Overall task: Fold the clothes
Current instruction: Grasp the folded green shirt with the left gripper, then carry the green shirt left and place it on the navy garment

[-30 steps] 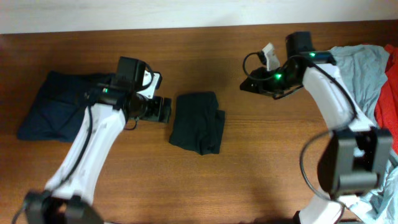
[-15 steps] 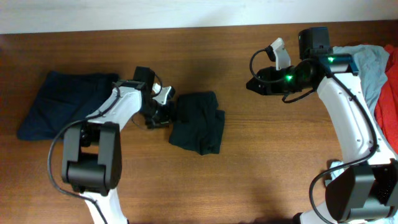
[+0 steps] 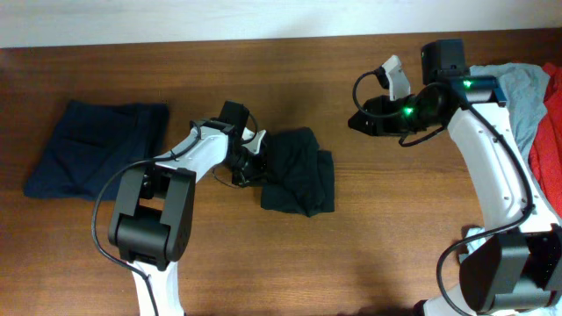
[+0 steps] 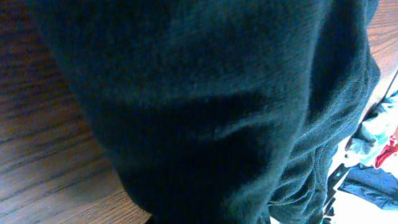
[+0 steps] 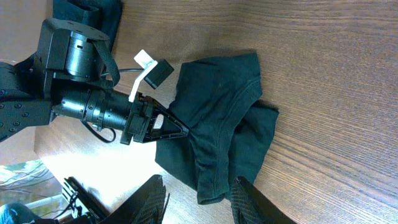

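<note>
The clothes in play are a folded black T-shirt [image 3: 300,171] lying mid-table, also seen from the right wrist [image 5: 217,118]. My left gripper [image 3: 248,164] is low at its left edge. From the right wrist view its fingers [image 5: 177,129] come together to a point on the cloth's edge, shut on it. Black cloth [image 4: 199,93] fills the left wrist view and hides the jaws there. My right gripper [image 3: 358,118] hangs above bare table to the shirt's upper right, open [image 5: 199,205], with nothing between its fingers.
A folded dark-navy garment [image 3: 92,145] lies at the far left. A heap of light-blue [image 3: 514,92] and red [image 3: 551,123] clothes sits at the right edge, behind the right arm. The table's back edge runs along the top.
My left gripper has closed at the black T-shirt's left edge and moved right; the shirt has shifted right with it. The right arm swung a little right, then held still.
</note>
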